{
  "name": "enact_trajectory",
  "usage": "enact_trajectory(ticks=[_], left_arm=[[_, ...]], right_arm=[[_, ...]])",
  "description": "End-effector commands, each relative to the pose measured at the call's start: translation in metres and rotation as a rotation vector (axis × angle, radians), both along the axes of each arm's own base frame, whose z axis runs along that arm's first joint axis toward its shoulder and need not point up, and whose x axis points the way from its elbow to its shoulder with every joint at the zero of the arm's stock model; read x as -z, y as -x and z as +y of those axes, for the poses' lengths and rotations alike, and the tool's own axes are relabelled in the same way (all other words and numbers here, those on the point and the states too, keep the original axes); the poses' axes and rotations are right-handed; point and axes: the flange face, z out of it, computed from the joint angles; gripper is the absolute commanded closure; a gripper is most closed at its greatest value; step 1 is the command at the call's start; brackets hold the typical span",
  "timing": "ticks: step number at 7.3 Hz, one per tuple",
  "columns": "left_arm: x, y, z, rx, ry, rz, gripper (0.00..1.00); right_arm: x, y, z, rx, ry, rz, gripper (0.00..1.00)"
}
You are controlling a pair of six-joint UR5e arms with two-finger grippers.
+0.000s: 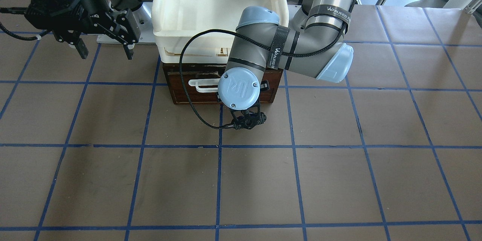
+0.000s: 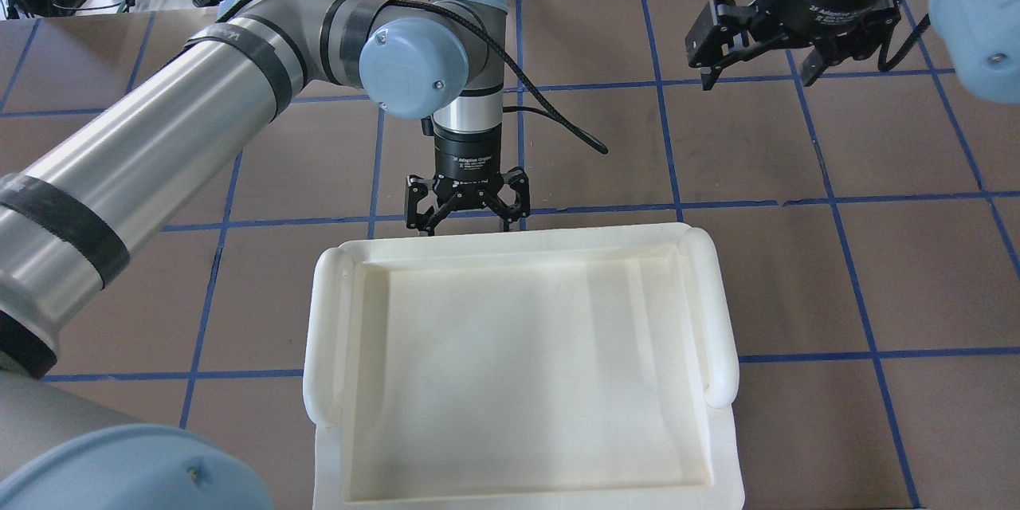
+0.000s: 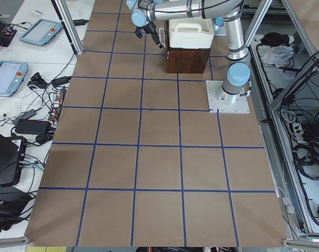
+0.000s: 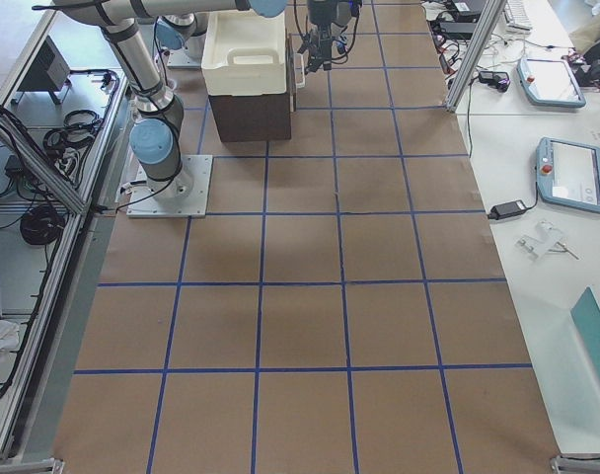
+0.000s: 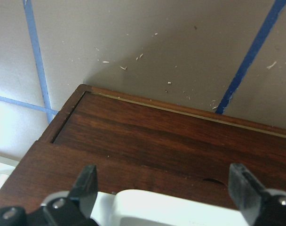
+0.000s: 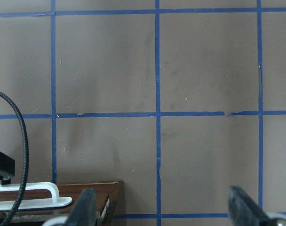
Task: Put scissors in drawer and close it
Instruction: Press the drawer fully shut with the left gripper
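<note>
Left gripper [image 2: 466, 225] spread wide over the white handle [image 5: 173, 207]
Bar lies just beneath, running finger [image 5: 86, 186] to finger; drawer [image 1: 177, 88] looks shut; scissors nowhere visible — perhaps inside; right gripper [image 2: 757, 81] gapes empty, farther away.

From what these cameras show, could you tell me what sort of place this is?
Probably a robotics lab: the left arm and right arm bolted to a table gridded with blue tape, teach pendants on side benches.

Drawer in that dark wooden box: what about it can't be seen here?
Inside: the front-facing view shows only the drawer front.
Handle: partly behind the left arm's wrist there; cut off by the bottom edge in the left wrist view.
Overhead: the white tray covers it wholly.
</note>
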Motion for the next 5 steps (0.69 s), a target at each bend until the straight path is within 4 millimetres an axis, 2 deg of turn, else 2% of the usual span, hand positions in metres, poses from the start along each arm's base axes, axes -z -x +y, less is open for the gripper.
enact_trajectory(ticks=[1, 2, 5], left_arm=[[0.0, 0.0002, 0.0012, 0.0, -0.005, -0.003, 0.0], [-0.0082, 0.0003, 0.0048, 0.001, 0.0, 0.002, 0.0], [-0.0033, -0.0027, 0.0015, -0.01, -0.006, 0.006, 0.0]], right_arm=[[0.0001, 0.0002, -0.0001, 0.001, 0.0, -0.001, 0.0], [0.0001, 0.0002, -0.0001, 0.0, 0.0, -0.001, 0.0], [0.0, 0.0002, -0.0002, 0.001, 0.001, -0.001, 0.0]])
